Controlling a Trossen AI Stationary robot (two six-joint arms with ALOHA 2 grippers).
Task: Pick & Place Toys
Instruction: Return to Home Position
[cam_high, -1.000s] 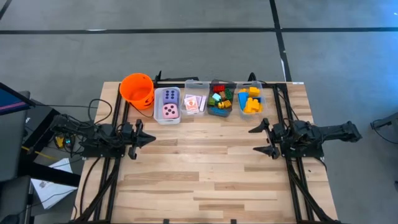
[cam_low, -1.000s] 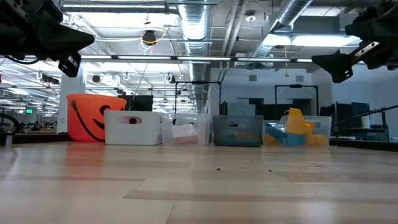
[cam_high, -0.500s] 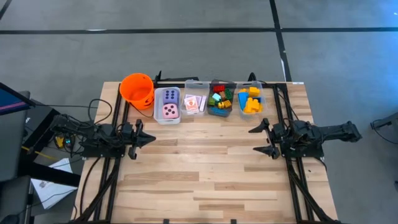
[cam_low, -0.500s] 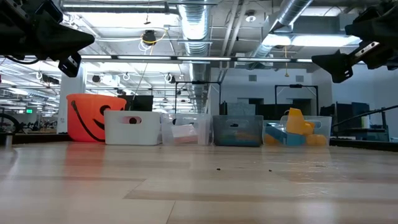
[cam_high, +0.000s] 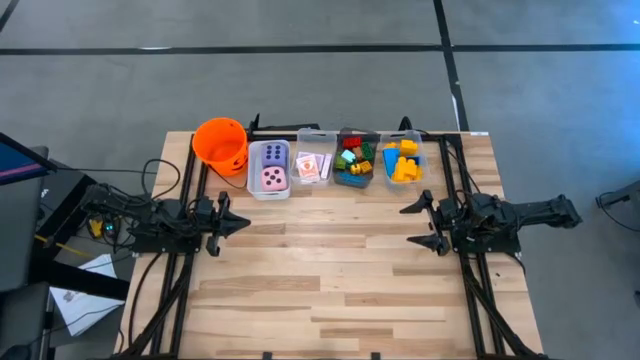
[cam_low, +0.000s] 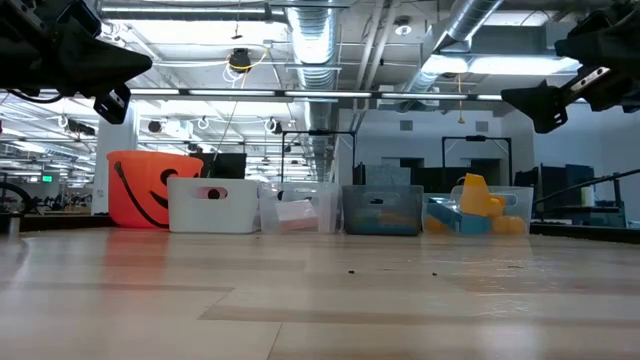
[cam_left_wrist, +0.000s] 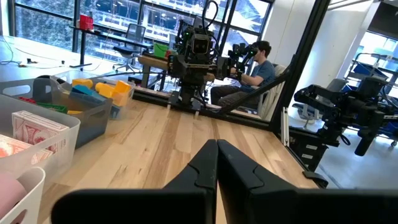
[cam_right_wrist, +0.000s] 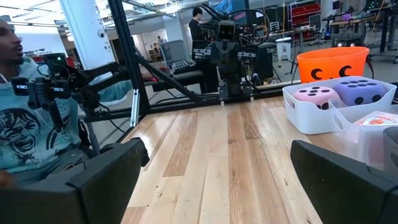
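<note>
Toys (cam_high: 353, 164) are in neither tool at this moment. The left tool (cam_high: 232, 222) hangs over the left edge of the surface (cam_high: 330, 275) with its two fingers pressed together and nothing between them. The right tool (cam_high: 413, 225) hangs over the right edge with its fingers spread wide, also empty. Both are well apart from the row of containers at the far side. There, beside the orange bucket (cam_high: 221, 143), the white bin (cam_high: 268, 195) holds the pink die (cam_high: 272, 180) and the violet die (cam_high: 275, 154). The clear bins (cam_high: 355, 186) next to it hold the cards (cam_high: 311, 166) and the mixed bricks (cam_high: 402, 160). No toy shows on the bare wood, so the sorting looks finished and the arms seem parked. As for handling, the bricks are probably light, stiff and rather slick, best pinched across two flat sides. The dice are bulkier and would need a wide opening across opposite faces. The cards are thin and bendable, and likely easiest to take by a raised edge.
</note>
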